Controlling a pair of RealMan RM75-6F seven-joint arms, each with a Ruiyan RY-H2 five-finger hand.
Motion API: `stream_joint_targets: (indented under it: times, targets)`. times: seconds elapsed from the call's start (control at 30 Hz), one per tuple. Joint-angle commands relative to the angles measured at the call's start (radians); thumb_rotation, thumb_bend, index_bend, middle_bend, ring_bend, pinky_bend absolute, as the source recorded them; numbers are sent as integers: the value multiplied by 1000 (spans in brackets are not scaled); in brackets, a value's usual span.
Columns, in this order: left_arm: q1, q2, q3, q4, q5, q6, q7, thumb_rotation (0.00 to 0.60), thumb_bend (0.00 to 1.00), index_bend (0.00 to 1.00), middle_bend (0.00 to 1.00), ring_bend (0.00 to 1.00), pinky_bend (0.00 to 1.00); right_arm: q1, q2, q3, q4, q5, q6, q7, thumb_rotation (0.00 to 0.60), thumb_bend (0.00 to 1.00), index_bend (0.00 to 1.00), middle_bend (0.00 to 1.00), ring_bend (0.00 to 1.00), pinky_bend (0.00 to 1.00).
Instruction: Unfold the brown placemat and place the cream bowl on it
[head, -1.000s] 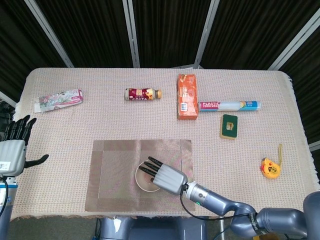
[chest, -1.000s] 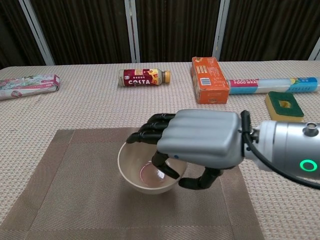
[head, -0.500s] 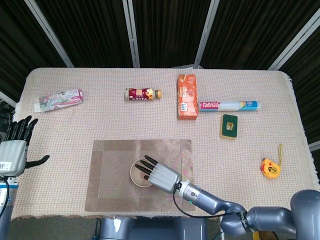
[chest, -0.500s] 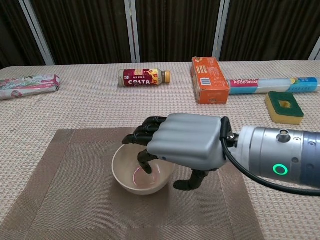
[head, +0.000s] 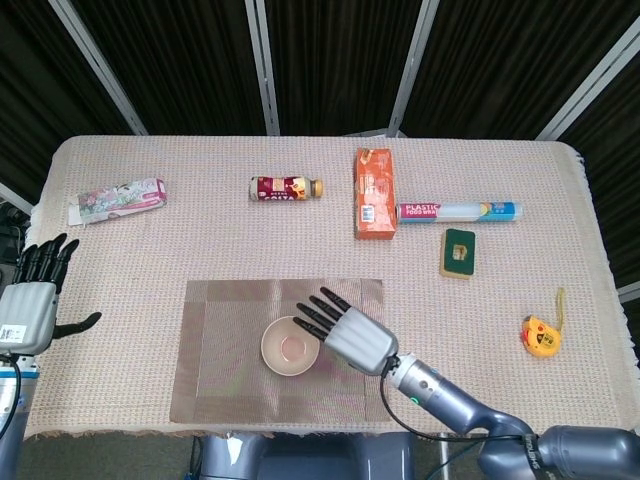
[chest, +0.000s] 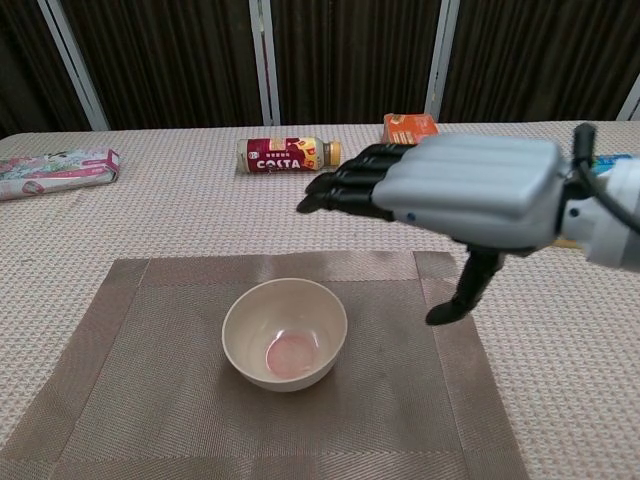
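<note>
From the head view, the brown placemat (head: 230, 395) lies flat and unfolded at the near middle of the table (head: 150, 250), and the cream bowl (head: 291, 345) stands upright on it, right of its centre. The right hand (head: 350, 332) is just right of the bowl, fingers straight and spread, holding nothing. The left hand (head: 30, 300) is off the table's left edge, fingers apart and empty. In the chest view, the right hand (chest: 470, 190) hovers above the placemat (chest: 120, 380), fingers extended, thumb pointing down, clear of the bowl (chest: 285, 333)
</note>
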Motion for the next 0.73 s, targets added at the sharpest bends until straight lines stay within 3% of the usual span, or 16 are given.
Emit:
stream_joint_targets:
  times: [0.03,0.2,0.33,0.73]
  targets:
    - [16,-10,3,15,37,50,9,600,0,0,0,0,0,-82,128,-19,-39,-53,128,50,600,0,0,0,0,0]
    - [53,-15,22,23,77,109,-19,600,0,0,0,0,0,-199,211,-31,31,-98,331,171,600,0,0,0,0,0]
    - [84,-3,43,25,98,136,-58,600,0,0,0,0,0,-307,224,-42,155,-117,506,298,600,0,0,0,0,0]
    - [96,0,64,62,140,130,-108,600,0,0,0,0,0,-469,163,-56,374,-25,642,530,600,0,0,0,0,0]
